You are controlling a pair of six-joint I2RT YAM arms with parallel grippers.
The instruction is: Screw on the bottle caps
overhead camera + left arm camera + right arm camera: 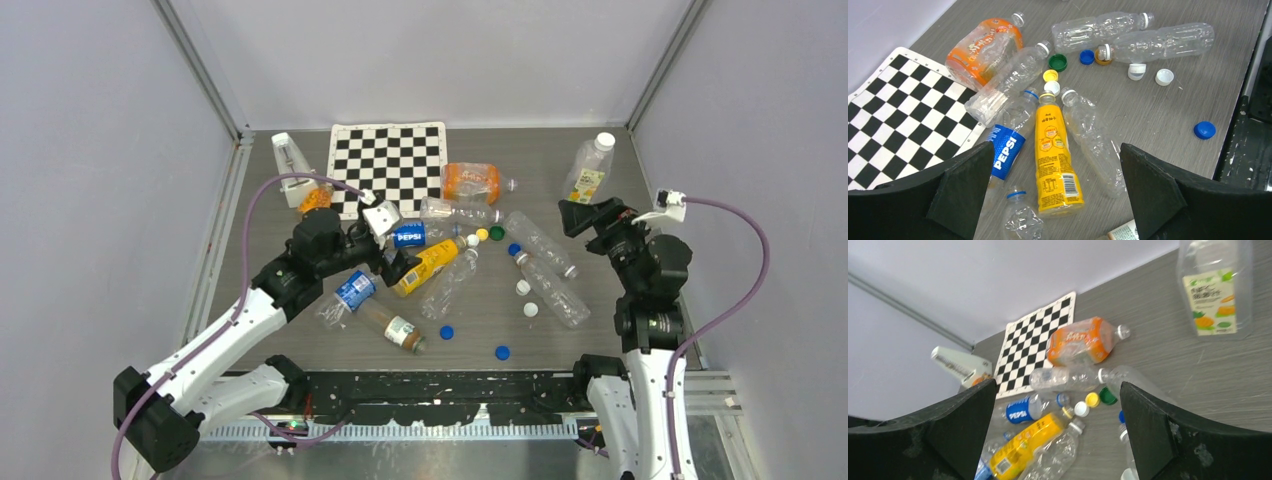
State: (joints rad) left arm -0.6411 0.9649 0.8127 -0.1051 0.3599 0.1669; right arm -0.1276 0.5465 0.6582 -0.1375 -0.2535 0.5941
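Several loose bottle caps lie on the grey table among clear bottles lying on their sides. A yellow cap, a green cap and a white cap cluster at the centre. Two white caps lie right of them and two blue caps nearer the front. My left gripper is open and empty above the yellow bottle and the Pepsi bottle. The green cap lies beyond it. My right gripper is open and empty, raised at the right, and its view takes in the yellow cap.
A checkerboard mat lies at the back centre, with an orange-labelled bottle beside it. A capped bottle stands upright at the back right. A white object sits at the back left. Walls enclose three sides.
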